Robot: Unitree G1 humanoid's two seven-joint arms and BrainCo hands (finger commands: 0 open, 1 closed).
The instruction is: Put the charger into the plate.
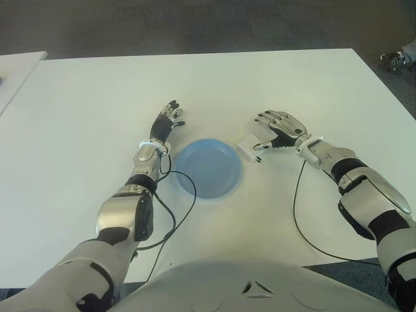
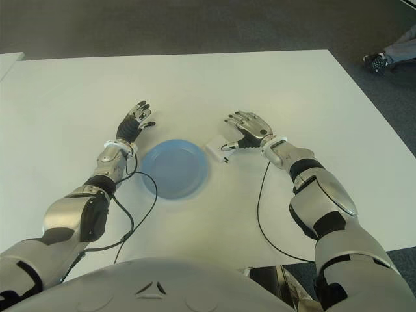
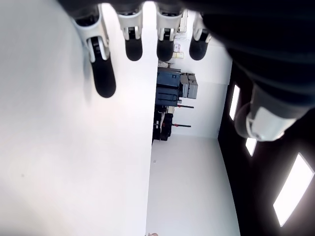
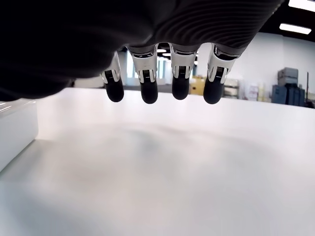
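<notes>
The charger [image 1: 247,147], a small white block, lies on the white table [image 1: 91,97] just right of the blue plate [image 1: 208,168]. The plate holds nothing. My right hand [image 1: 270,132] hovers at the charger's right side, fingers spread and thumb close to the block. I cannot tell whether the thumb touches it. In the right wrist view the fingertips [image 4: 148,93] hang above the bare tabletop, and the charger [image 4: 15,132] shows at the picture's edge, outside the grasp. My left hand [image 1: 168,120] shows open just beyond the plate's left rim, holding nothing.
A black cable [image 1: 182,208] runs from my left wrist around the plate's near left side. Another cable [image 1: 299,214] trails from my right wrist toward the table's near edge. A second white table [image 1: 16,65] stands at the far left. A person's shoe [image 1: 393,60] shows on the floor at the far right.
</notes>
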